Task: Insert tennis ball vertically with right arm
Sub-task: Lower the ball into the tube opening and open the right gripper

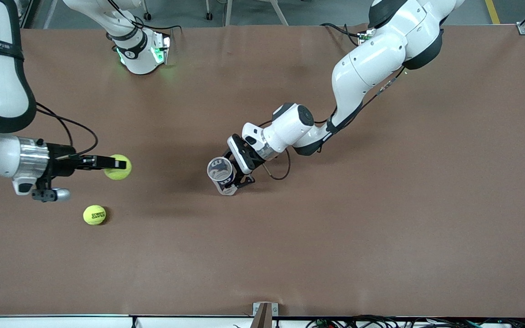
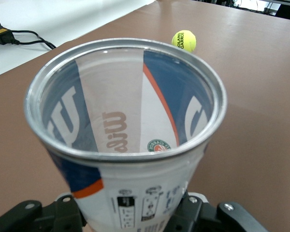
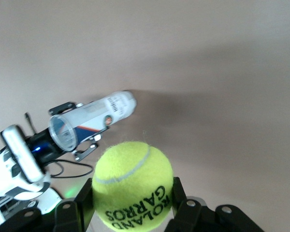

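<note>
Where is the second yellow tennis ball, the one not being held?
In the front view the loose yellow tennis ball lies on the brown table toward the right arm's end, nearer the camera than the right gripper.

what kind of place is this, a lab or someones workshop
Most likely a robotics lab. Two white arms are mounted at one brown table, cables run along its edges, and the only props are test items: a ball can held by the left claw, a tennis ball in the right claw and a loose tennis ball.

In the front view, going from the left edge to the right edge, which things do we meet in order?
Loose tennis ball → tennis ball held in the right claw → open can held by the left claw.
</note>
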Motion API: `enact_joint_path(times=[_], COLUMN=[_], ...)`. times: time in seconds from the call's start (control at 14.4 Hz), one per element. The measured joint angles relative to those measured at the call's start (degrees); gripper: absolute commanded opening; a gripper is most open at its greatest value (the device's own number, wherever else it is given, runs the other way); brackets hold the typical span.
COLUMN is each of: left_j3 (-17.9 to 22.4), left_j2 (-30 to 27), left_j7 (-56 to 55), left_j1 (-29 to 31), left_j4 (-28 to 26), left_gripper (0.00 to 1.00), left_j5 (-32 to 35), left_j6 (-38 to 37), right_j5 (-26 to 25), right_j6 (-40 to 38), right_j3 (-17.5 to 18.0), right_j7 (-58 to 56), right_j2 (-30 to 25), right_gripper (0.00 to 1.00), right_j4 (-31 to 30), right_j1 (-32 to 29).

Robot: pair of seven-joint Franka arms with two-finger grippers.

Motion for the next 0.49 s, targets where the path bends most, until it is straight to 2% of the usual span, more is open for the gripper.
enact_joint_path(times=[0.21, 0.49], left_j3=[0.0, 0.0], left_j2=[0.0, 0.2], left_j7=[0.0, -0.1], left_j1=[0.0, -0.1], left_j4=[0.0, 0.0], left_gripper=[0.76, 0.76], left_j5=[0.0, 0.0], left_j6=[0.0, 0.0], right_j5=[3.3, 5.3], right_j6=[1.0, 3.6], right_j3=[0.2, 0.2], right_j7=[0.3, 0.2], right_j2=[0.2, 0.5], right_gripper=[0.35, 0.35], right_j4=[0.0, 0.0], right_j1=[5.1, 7.8])
